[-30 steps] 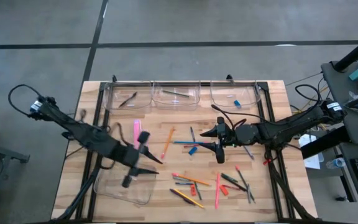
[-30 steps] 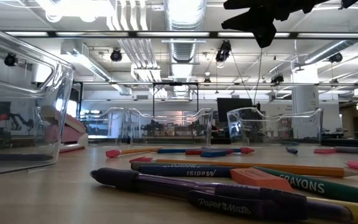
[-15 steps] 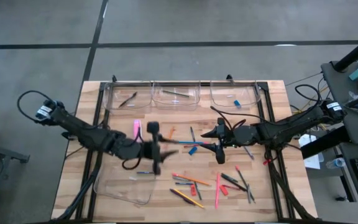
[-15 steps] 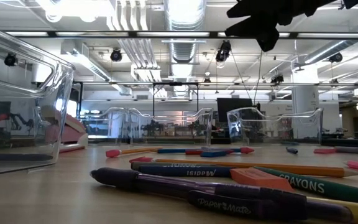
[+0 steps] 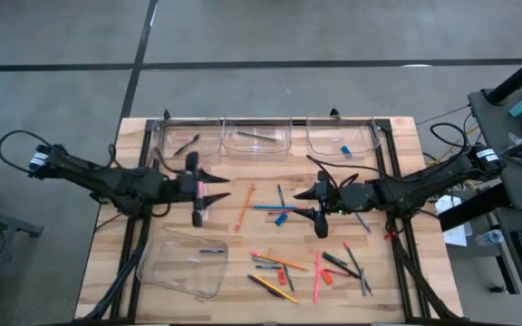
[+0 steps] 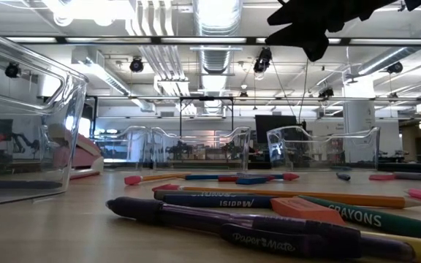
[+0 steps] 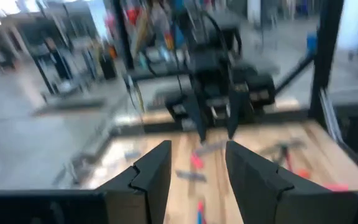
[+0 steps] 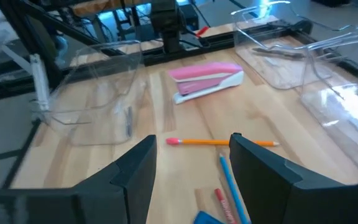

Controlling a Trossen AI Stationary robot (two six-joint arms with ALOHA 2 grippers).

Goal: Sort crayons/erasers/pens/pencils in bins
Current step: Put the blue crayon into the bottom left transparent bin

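Sorting barely started. Three bins (image 5: pixel 256 138) along far edge of desk (image 5: pixel 397 272) hold only an item or two each, fourth bin (image 5: pixel 184 263) at near left has one small bit. Most pencils (image 5: pixel 243 206), pens (image 5: pixel 338 263), crayons (image 5: pixel 282 218) loose mid-desk, plus pink stapler (image 8: pixel 207 79).

Left end effector (image 5: pixel 198 188) parted, empty, over stapler. Right end effector (image 5: pixel 318 206) wide, empty, hovering above blue crayon.

Left wrist view blurry; erasers hard to pick out.

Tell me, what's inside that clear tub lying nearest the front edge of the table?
The front bin holds one short dark stick, probably a pen, too small to name surely. Nothing covers it; the left gripper hangs beyond it with fingers apart, empty. The rest of its floor looks bare.
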